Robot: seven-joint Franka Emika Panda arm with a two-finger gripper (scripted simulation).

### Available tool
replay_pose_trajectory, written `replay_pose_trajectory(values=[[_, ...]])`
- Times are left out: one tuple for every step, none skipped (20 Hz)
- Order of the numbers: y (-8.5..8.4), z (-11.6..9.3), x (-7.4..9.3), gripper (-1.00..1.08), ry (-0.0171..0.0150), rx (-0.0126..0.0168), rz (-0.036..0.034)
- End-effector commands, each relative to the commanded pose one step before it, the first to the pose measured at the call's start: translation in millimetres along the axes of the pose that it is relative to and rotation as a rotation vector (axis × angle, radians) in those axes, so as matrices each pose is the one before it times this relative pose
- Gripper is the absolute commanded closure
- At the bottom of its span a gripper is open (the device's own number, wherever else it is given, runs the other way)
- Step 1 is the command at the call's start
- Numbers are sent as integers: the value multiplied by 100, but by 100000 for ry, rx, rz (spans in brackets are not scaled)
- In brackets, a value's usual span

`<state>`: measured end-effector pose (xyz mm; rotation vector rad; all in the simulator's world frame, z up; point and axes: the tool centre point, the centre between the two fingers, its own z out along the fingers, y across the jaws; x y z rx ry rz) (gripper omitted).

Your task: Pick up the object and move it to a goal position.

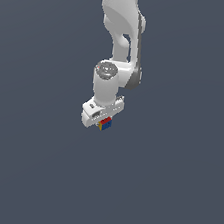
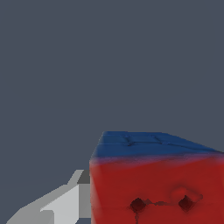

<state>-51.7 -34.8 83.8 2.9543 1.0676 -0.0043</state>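
- The white gripper (image 1: 102,121) hung from the arm (image 1: 120,29) against a plain grey backdrop.
- Its jaws pinched the cube (image 1: 105,123), which sat directly beneath the gripper.
- In the wrist view, one grey finger (image 2: 65,203) touched the cube's (image 2: 157,188) red, dark-dotted face; blue face adjoining.

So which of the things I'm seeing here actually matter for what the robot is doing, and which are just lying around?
Part of the job:
- the cube, red, blue and yellow, sitting right at the gripper
- the gripper, white, directly over the cube

Just lying about:
- nothing else shows; behind the arm there is only plain grey background in both views
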Motion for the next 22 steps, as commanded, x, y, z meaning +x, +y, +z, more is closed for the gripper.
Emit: replay_pose_trajectory(values=[[-2089,-1921,1188,108,164,-224,-143],[-882,-779,477,108,0,0,0],[-887,-773,489,108,-35,-29,-18],[-870,-776,481,108,0,0,0],[-855,-765,477,108,0,0,0],[-824,-740,462,108,0,0,0],[-789,-710,446,108,0,0,0],[-755,-683,434,108,0,0,0],[-721,-656,425,108,0,0,0],[-685,-627,414,108,0,0,0],[-644,-592,397,108,0,0,0],[-595,-548,370,108,0,0,0],[-542,-493,341,108,17,41,-21],[-478,-441,303,108,0,0,0],[-403,-384,260,108,29,39,3],[-345,-321,231,108,0,0,0],[-267,-266,189,108,30,38,8],[-212,-203,165,108,0,0,0],[-146,-144,133,108,0,0,0],[-69,-93,91,108,31,35,14],[-27,-35,64,108,0,0,0],[15,-11,9,108,31,34,17]])
